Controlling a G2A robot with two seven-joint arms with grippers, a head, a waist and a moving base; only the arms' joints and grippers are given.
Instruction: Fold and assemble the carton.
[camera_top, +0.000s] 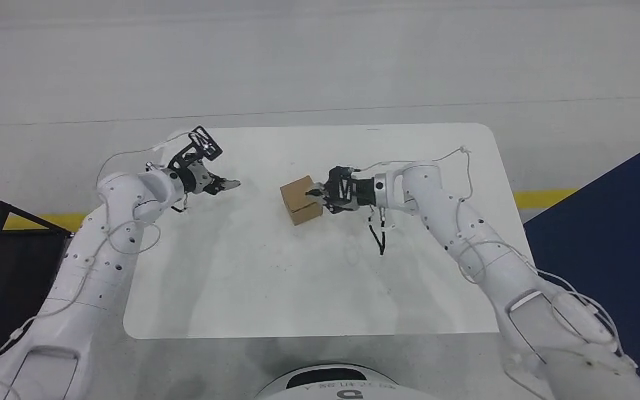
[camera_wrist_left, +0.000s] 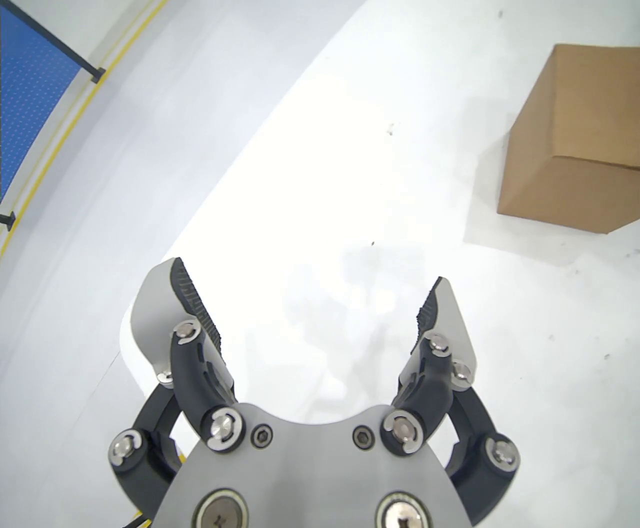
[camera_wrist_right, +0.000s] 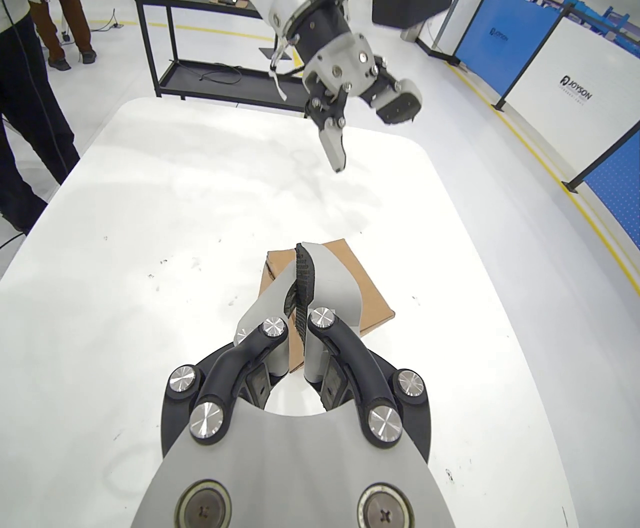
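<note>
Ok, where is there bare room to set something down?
Bare: the near half of the white rounded table, from the small brown cardboard carton to the robot-side edge, and the far strip beyond it. Crowded: around the carton, where the right gripper sits, with the left gripper nearby.

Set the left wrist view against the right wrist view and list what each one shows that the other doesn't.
Left wrist view: the gap between the left gripper's spread fingers. Right wrist view: the right gripper, fingers pressed together at the carton, and a black rack beyond the table. Both: carton, white table, and the left gripper, which hangs apart from the carton.
</note>
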